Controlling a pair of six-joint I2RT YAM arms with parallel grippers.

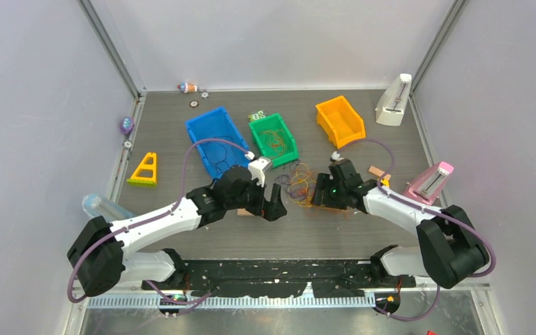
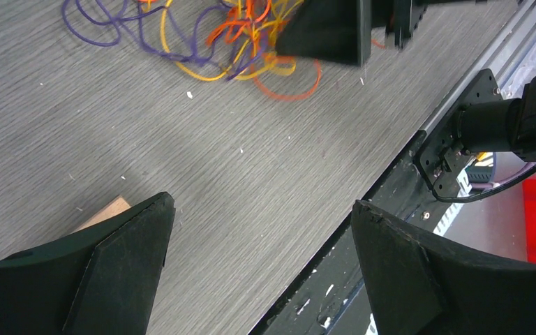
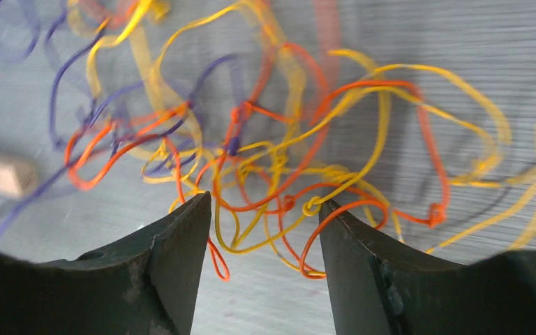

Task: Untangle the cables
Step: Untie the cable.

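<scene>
The cables (image 1: 299,190) lie as a loose tangle of orange, yellow and purple strands on the grey table, between my two grippers. My right gripper (image 1: 319,190) is low over the tangle's right side. In the right wrist view its jaws (image 3: 264,200) stand apart, with orange and yellow loops (image 3: 272,153) lying between the fingertips and nothing clamped. My left gripper (image 1: 277,202) is just left of the tangle, open wide and empty (image 2: 259,202). The cables (image 2: 230,42) show beyond it, partly hidden by the right gripper's black finger (image 2: 328,31).
At the back stand a blue bin (image 1: 213,136), a green bin (image 1: 273,138) holding thin wires, and an orange bin (image 1: 340,120). A small wooden block (image 1: 243,211) lies under the left arm. A pink stand (image 1: 429,181) and white stand (image 1: 393,101) are on the right, a yellow triangle (image 1: 144,169) on the left.
</scene>
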